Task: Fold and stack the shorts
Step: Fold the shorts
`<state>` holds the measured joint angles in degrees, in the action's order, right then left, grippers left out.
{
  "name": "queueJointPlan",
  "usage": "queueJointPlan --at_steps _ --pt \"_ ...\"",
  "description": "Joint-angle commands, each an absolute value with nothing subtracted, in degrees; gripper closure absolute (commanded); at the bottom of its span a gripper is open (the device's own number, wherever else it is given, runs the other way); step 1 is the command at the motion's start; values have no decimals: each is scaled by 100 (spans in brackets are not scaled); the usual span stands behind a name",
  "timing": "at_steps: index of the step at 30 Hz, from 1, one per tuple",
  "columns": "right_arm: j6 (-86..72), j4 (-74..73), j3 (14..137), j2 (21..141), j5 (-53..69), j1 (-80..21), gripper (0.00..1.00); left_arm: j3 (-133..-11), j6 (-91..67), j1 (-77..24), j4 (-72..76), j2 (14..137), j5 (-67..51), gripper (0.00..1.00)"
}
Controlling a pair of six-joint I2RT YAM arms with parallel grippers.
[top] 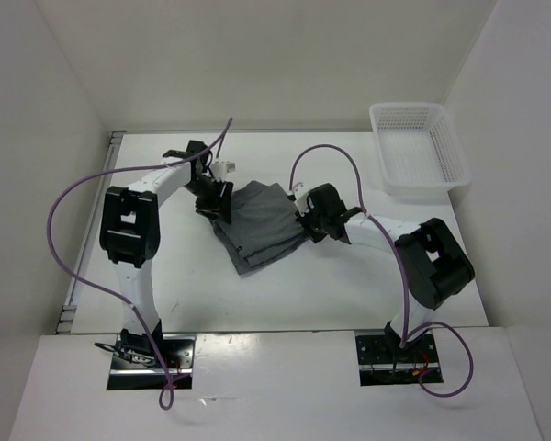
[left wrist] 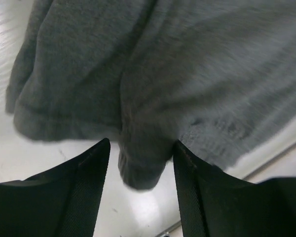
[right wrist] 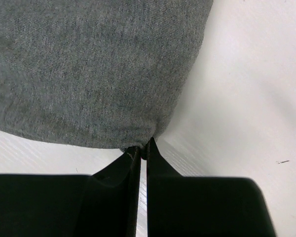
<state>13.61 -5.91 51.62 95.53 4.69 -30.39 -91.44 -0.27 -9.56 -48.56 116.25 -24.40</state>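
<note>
The grey shorts point(top: 262, 225) lay in a loose, partly folded heap near the middle of the white table point(top: 349, 285), with one robot arm at either side of the cloth. From above, several layers of fabric showed, their edges stepped unevenly along the near side of the heap.

The left pincer point(top: 216, 204) stood at the left edge of the shorts with its jaws apart. Seen from its own wrist, its two black fingers point(left wrist: 84, 187) framed a rounded fold of grey cloth that reached down between them. A thin gap of bare table showed on each side of the fold, so nothing was gripped there.

The right pincer point(top: 305, 220) sat at the opposite, right edge, clamped on the hem. In its wrist view, the fingers point(right wrist: 118, 192) met almost tip to tip, and the fabric was drawn into a small point where they pinched it. Whether that edge was raised off the table could not be told.

A white mesh basket point(top: 418, 147) stood at the far right corner, well apart from the shorts. A purple cable point(top: 60, 230) looped out wide beside the left arm
</note>
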Motion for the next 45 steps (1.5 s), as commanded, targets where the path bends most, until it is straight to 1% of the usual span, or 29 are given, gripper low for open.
queueJointPlan --at_steps 1,3,4,5,7,8,11,13,15,16,17,18,19,20,21,23,24,27,29,30,31,32,33,35,37,41,42,45 --pt "1406 -562 5027 9317 360 -3094 100 -9088 0 -1020 -4466 11953 -1996 42" --pt "1406 -562 5027 9316 360 -3094 100 -9149 0 -1020 -4360 12023 -1873 54" --pt "1354 -562 5027 9247 360 -3094 100 -9202 0 -1020 -4246 12023 -1872 69" --pt "1354 -562 4975 9246 360 -3094 100 -9254 0 -1020 -4184 12023 -1794 76" --pt "1284 -642 4975 9115 360 -3094 100 -9395 0 -1072 -4009 12084 -1723 87" --pt "1196 -720 4922 9114 421 -3094 100 -9604 0 -1072 -3956 12155 -1662 89" --pt "1012 -853 4860 8956 588 -3094 100 -10123 0 -1134 -3894 12418 -1661 89" --pt "950 -905 4808 8816 642 -3155 100 -10729 0 -1256 -3833 12663 -1661 89" --pt "949 -958 4808 8763 1053 -3286 100 -11125 0 -1318 -3832 12840 -1608 84" --pt "949 -1062 4808 8763 1298 -3287 99 -11545 0 -1318 -3832 13058 -1547 72" --pt "949 -1063 4860 8763 1536 -3287 89 -11749 0 -1379 -3832 13174 -1486 64" --pt "1001 -1159 4965 8763 1973 -3287 72 -11942 0 -1380 -3989 13279 -1485 57" --pt "1002 -1212 5027 8763 2108 -3287 46 -12110 0 -1380 -4051 13411 -1398 51" --pt "1002 -1213 5140 8702 2170 -3287 41 -12277 0 -1380 -4104 13412 -1397 45" --pt "1054 -1282 5202 8701 2171 -3287 39 -12278 0 -1380 -4104 13412 -1397 43" --pt "1159 -1432 5387 8623 2118 -3287 38 -12095 0 -1380 -4104 13044 -1397 39" --pt "1334 -1511 5457 8561 2118 -3287 38 -11798 0 -1380 -4000 12869 -1397 31" --pt "1590 -1906 5765 8421 2451 -3121 38 -11322 0 -1266 -3824 11852 -1450 21" --pt "1442 -2039 6063 8420 2978 -2902 36 -10926 0 -1266 -3928 11533 -1660 21" --pt "1172 -2039 6256 8420 3153 -2622 35 -10803 0 -1266 -4007 11322 -1713 21" --pt "960 -1978 6327 8490 3260 -2463 35 -10558 0 -1266 -4086 11259 -1714 23" --pt "697 -1603 6380 8560 3261 -2304 33 -10425 0 -1266 -4235 11207 -1844 23" --pt "164 -1373 6450 8761 3261 -1998 32 -10293 0 -1266 -4289 11206 -1898 25" --pt "-244 -775 6521 9034 2709 -1759 32 -9933 0 -1266 -4289 11293 -1985 28" --pt "-352 -502 6688 9447 2192 -1618 38 -9870 0 -1318 -4341 11486 -2135 28" --pt "-352 -344 7415 10255 2127 -1503 41 -9870 0 -1318 -4395 11689 -2688 28" --pt "-352 -238 7531 10553 2057 -1503 41 -9870 0 -1318 -4395 11759 -2742 28" --pt "-404 -123 8006 10967 2004 -1503 41 -9870 0 -1318 -4395 11812 -2795 28"
